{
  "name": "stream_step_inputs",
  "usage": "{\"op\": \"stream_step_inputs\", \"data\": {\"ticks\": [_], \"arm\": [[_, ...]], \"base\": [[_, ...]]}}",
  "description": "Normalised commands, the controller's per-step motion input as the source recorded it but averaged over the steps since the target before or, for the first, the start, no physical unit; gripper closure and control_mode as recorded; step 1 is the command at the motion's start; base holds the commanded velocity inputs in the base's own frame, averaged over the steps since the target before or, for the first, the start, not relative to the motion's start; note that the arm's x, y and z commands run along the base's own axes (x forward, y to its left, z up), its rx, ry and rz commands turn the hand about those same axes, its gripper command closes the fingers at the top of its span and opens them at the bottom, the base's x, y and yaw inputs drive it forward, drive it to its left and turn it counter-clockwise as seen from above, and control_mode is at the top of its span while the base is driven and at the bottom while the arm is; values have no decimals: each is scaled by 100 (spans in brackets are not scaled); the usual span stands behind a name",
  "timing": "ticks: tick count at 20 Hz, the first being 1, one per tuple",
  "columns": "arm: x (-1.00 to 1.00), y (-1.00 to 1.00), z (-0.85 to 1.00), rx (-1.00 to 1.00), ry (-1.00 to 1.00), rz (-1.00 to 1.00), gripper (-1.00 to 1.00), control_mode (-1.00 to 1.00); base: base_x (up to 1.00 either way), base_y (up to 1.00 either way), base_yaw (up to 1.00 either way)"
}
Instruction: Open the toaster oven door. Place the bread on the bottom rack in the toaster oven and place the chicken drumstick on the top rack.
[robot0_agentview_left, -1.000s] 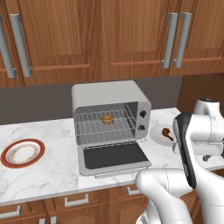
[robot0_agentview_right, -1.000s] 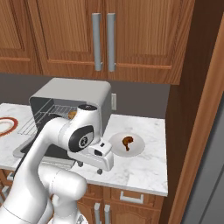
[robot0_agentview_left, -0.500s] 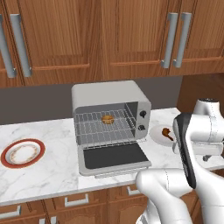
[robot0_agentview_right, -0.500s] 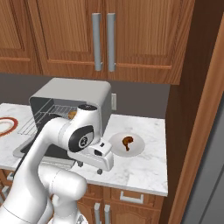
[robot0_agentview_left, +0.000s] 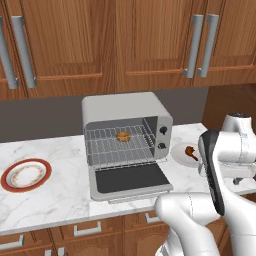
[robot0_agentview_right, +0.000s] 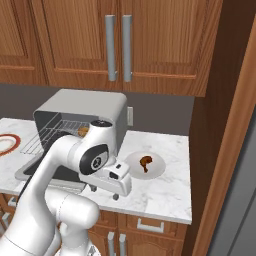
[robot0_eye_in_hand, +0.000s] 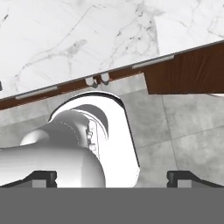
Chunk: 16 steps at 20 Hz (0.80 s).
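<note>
The toaster oven (robot0_agentview_left: 125, 107) stands on the counter with its door (robot0_agentview_left: 129, 179) folded down flat. Inside, the bread (robot0_agentview_left: 122, 135) rests toward the back of a wire rack (robot0_agentview_left: 107, 150); I cannot tell which shelf it is. The chicken drumstick (robot0_agentview_left: 190, 151) lies on a small white plate (robot0_agentview_left: 179, 155) right of the oven. In the right base view my gripper (robot0_agentview_right: 105, 193) hangs open and empty over the counter's front edge, left of the drumstick (robot0_agentview_right: 145, 162). The hand view shows the fingertips (robot0_eye_in_hand: 43, 177) spread wide above the counter edge and floor.
A red-rimmed plate (robot0_agentview_left: 25, 175) lies on the marble counter (robot0_agentview_left: 50, 200) far left of the oven. Wooden wall cabinets (robot0_agentview_left: 150, 40) hang above it. A tall wooden panel (robot0_agentview_right: 225, 125) closes off the counter's right end. Drawers run below the counter edge.
</note>
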Motion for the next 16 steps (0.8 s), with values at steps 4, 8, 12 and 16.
{"op": "stream_step_inputs", "data": {"ticks": [4, 8, 12, 16], "arm": [[14, -48, 0, 0, -5, 13, -100, -100], [40, -49, 0, 0, -10, 11, -100, -100], [81, -3, 0, 3, -18, 3, -100, -100], [100, 0, 0, 10, -9, 0, -100, -100]], "base": [[0, 0, 0], [0, 0, 0], [0, 0, 0], [0, 0, 0]]}}
